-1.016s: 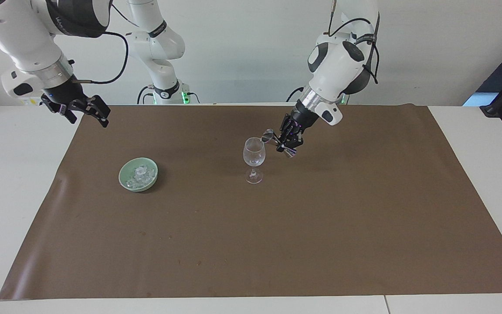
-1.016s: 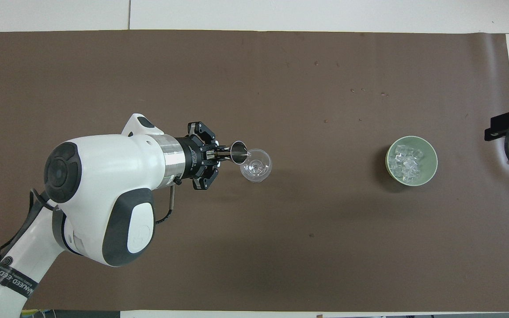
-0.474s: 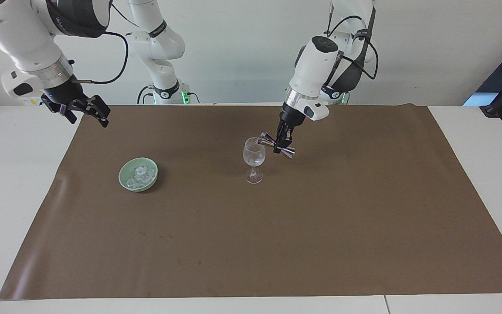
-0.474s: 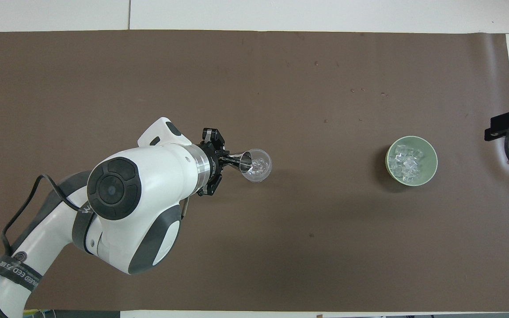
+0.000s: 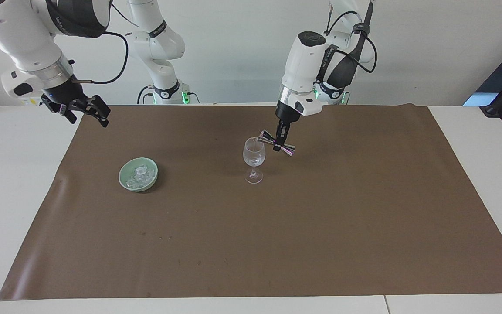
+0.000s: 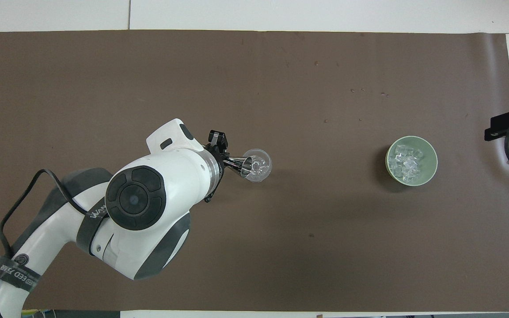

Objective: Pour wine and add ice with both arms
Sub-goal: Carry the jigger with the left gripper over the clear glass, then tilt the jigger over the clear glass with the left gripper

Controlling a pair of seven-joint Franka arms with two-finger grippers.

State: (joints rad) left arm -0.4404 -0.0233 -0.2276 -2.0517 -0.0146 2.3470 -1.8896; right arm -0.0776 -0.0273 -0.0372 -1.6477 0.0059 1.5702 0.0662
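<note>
Left pincer (image 5: pixel 281 138) clamping shiny hourglass-shaped metal jigger (image 5: pixel 276 143) tipped over clear stemmed glass (image 5: pixel 254 159), right pincer (image 5: pixel 86 111) spread.

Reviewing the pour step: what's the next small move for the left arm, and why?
Probably tip the jigger further over the wine glass to pour it out: the left gripper holds it tilted, mouth at the rim. Ice sits in the green bowl; the right gripper waits open.

A brown mat (image 5: pixel 277 226) covers the white tabletop (image 5: pixel 11 183). The bowl (image 5: pixel 138 174) is pale green, its ice (image 5: pixel 140 172) clear and whitish. The glass (image 5: pixel 254 159) is clear, the jigger (image 5: pixel 276 142) shiny silver. Both arms are white with grey-black bands and black tools.
</note>
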